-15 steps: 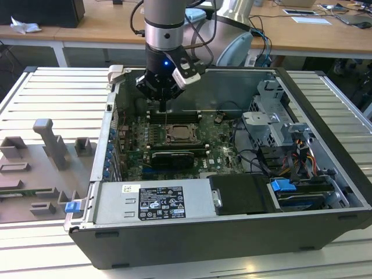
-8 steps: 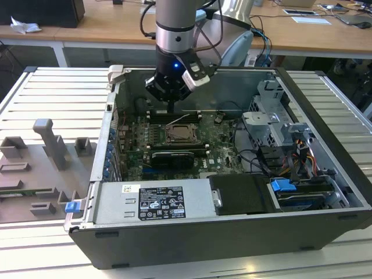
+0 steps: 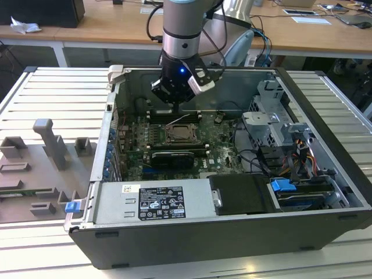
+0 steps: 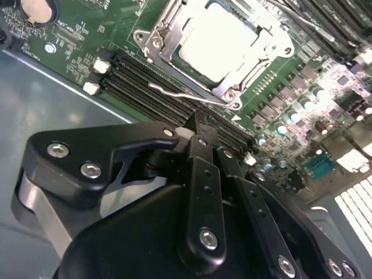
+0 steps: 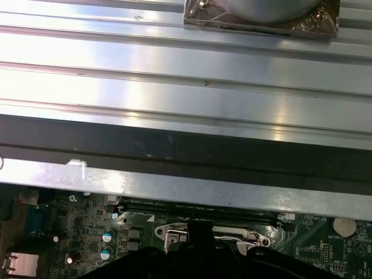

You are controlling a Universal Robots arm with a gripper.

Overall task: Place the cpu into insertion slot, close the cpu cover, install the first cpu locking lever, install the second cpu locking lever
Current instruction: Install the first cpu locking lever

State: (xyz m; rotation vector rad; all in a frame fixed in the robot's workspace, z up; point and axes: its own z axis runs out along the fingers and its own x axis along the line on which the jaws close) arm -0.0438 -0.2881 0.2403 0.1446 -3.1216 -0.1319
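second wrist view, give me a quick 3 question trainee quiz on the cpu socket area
1. True or false: the pale silvery square cpu lies inside the silver-rimmed square insertion slot.
2. In the second wrist view, the tip of the black gripper is in front of: A) the long black memory slots; B) a blue-tabbed drive bay; C) a grey power supply.
3. Fill in: the circuit board around the slot is ___ in colour.

Key: 1 true; 2 A; 3 green.
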